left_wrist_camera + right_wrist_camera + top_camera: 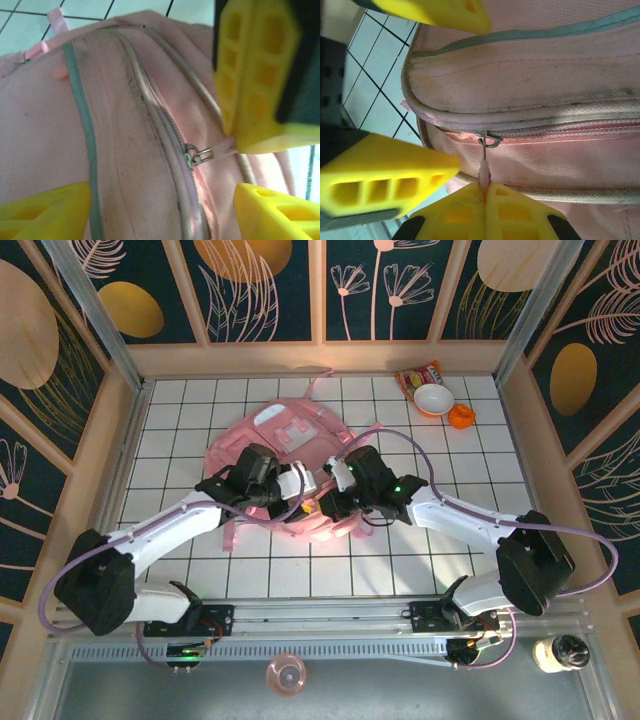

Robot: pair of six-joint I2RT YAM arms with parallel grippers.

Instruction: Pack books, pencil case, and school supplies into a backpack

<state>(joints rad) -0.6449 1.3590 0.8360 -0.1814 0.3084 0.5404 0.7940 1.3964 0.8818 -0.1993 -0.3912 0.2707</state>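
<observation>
My right claw [485,186] is clamped shut on the pink pull tab [484,170] of the backpack [290,430]. The tab runs straight out from my fingertips to the metal zip slider [488,140] just beyond them. The backpack lies directly under both my claws on the white tiled table [400,570], with its pink fabric and grey piping [82,110] close below my fingers. To one side of the slider, the stretch of zip I can see is closed along the bag's seam.

My left claw [162,192] stands open. Its two yellow fingers [45,210] are well apart, one on each side of the zip line, with nothing pinched between them. The slider sits just ahead of the gap between these fingers. The right claw's closed fingers come in from ahead and to one side, holding the far end of the tab. I cannot tell whether my left fingertips touch the fabric.

From above, my two claws meet over the near part of the backpack, the left just beside the right. Well beyond the right claw, near the far wall, sit a white bowl [433,398], a red-orange snack packet [418,375] behind it and a small orange object [461,417] beside the bowl.
</observation>
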